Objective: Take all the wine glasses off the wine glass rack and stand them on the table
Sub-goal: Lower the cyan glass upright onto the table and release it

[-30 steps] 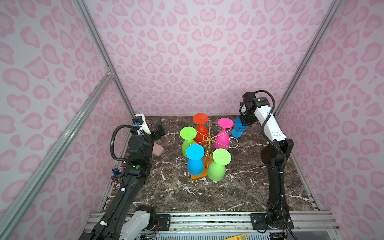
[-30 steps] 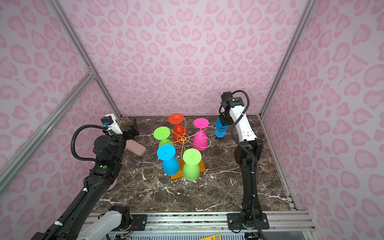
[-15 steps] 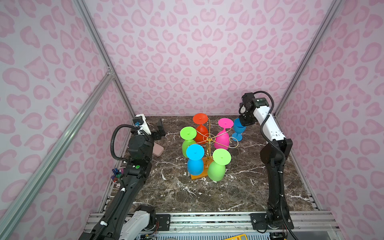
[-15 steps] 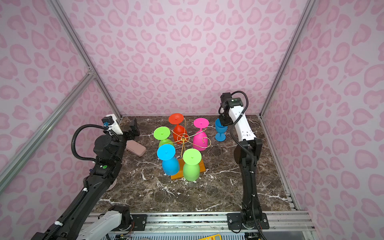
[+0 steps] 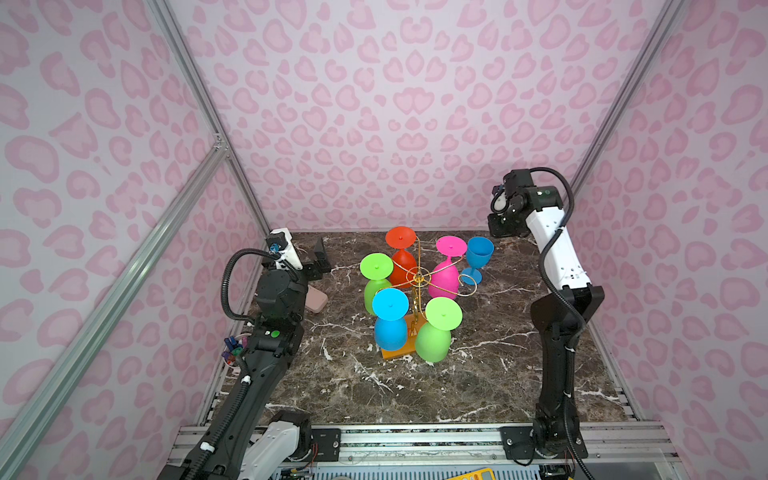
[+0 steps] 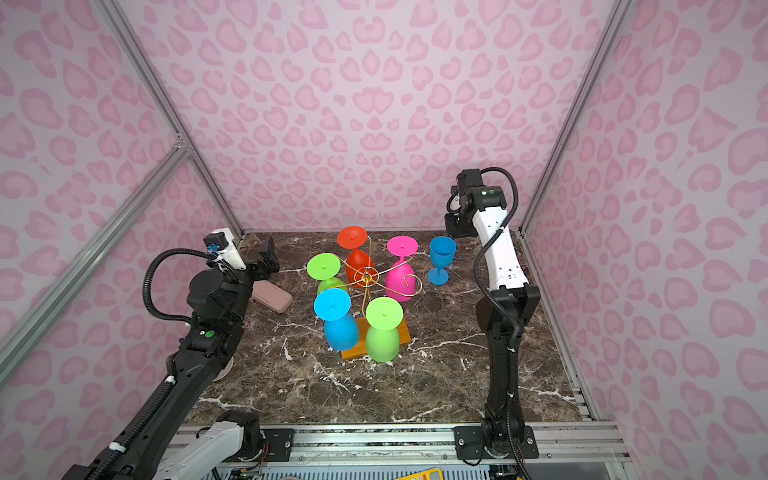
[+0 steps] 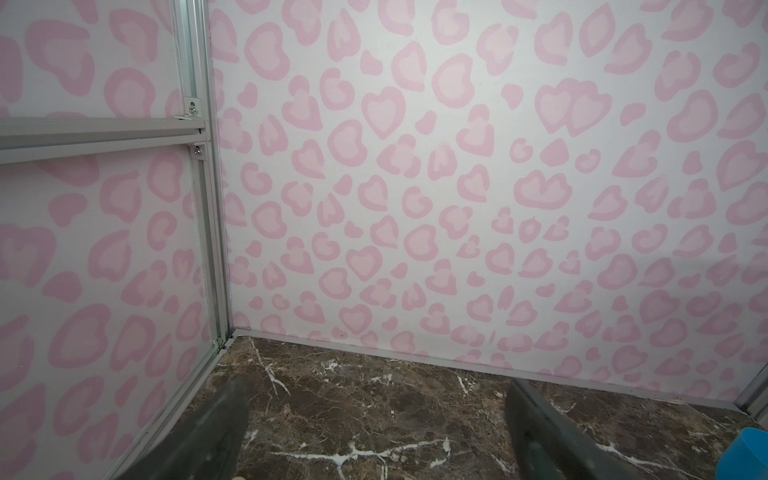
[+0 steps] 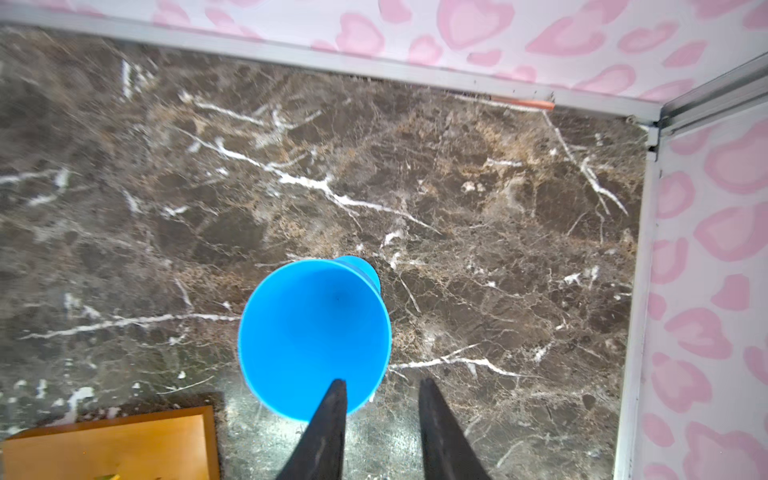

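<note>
Standing upright on the marble table (image 5: pixel 478 374), the blue wine glass (image 5: pixel 480 251) is off the wine glass rack (image 5: pixel 417 276) and just beside it. The right gripper (image 8: pixel 382 384) hovers above the rim, jaws parted with nothing between them. The left gripper (image 7: pixel 376 384) is spread wide, well apart at the table's far left. The glass looks like matte plastic, though the views cannot settle the material. It is probably light and stiff, unlikely to shatter, yet top-heavy on a thin stem and small foot. A pinch over the bowl wall at the rim, or on the stem, suits it best.
</note>
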Tool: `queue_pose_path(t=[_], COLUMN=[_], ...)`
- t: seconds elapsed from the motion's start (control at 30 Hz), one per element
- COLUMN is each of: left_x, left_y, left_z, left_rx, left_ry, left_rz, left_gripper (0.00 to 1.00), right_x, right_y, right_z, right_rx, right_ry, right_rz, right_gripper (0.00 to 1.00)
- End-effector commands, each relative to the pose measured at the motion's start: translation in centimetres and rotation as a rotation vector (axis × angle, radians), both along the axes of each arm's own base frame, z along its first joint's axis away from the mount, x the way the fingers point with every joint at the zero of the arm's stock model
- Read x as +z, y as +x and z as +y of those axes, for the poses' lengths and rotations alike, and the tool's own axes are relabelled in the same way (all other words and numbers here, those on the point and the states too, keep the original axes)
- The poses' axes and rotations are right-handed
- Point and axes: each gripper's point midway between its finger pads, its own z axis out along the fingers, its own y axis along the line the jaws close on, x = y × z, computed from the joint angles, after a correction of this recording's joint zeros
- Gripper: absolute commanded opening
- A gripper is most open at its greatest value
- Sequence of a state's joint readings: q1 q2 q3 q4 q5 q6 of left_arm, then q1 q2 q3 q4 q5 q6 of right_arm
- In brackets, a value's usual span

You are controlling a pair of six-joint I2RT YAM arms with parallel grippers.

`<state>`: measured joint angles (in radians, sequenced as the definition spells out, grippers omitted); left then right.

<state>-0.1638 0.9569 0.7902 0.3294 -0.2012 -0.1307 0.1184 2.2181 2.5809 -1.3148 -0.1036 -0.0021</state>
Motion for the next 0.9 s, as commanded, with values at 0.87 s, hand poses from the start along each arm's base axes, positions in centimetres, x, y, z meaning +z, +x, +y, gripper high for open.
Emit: queue_pose_path(t=[0.87], left_x=[1.4], left_y=[-1.1], left_z=[0.3], left_rx=[-0.001], left_ry=[-0.007], left_rz=[-0.039], left_gripper=[0.97], right_x=[12.0], right_y=[-10.7], right_z=[10.9], right_rx=[0.245], right_ry=[1.044], right_rz=[-0.265], right_gripper=[0.44])
